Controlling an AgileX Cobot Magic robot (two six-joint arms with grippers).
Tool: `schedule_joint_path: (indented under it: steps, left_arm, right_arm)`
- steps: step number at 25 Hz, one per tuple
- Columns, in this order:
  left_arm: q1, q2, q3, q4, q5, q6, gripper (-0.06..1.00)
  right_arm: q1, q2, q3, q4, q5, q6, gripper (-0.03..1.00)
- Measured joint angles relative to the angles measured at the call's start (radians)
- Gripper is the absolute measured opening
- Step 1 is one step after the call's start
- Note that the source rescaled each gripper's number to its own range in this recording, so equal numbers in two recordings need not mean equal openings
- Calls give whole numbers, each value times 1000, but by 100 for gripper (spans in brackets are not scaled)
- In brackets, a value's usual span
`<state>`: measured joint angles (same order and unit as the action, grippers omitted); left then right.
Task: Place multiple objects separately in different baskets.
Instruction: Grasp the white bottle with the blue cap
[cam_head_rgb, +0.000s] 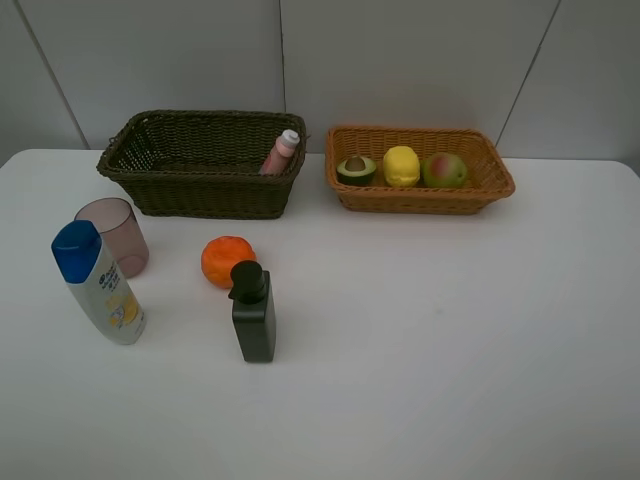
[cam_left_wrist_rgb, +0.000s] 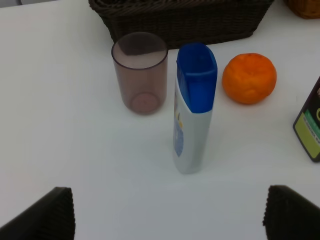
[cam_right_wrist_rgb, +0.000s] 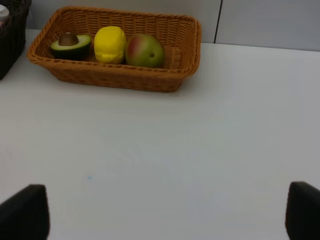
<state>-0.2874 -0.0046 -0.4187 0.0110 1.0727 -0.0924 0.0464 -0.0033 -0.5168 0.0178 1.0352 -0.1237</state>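
Observation:
The dark basket holds the pink bottle, which leans in its right end. The tan basket holds the avocado, lemon and mango. On the table stand the mauve cup, the white blue-capped bottle and the black pump bottle, with the orange beside it. My left gripper is open and empty, short of the white bottle. My right gripper is open and empty, well back from the tan basket.
A grey panelled wall runs behind the baskets. The white table spreads wide on the right and front. Neither arm shows in the high view.

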Motion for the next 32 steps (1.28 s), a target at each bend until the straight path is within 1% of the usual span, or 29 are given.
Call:
schedule_joint_path:
  steps: [25,28,32]
  left_arm:
    - [0,0,0,0,0,0,100]
    - [0,2,-19,0,0,0,100]
    - [0,71,-72,0,0,0,100]
  right_arm:
    - [0,0,0,0,0,0,100]
    - [0,0,0,0,0,0,100]
    - [0,0,0,0,0,0,100]
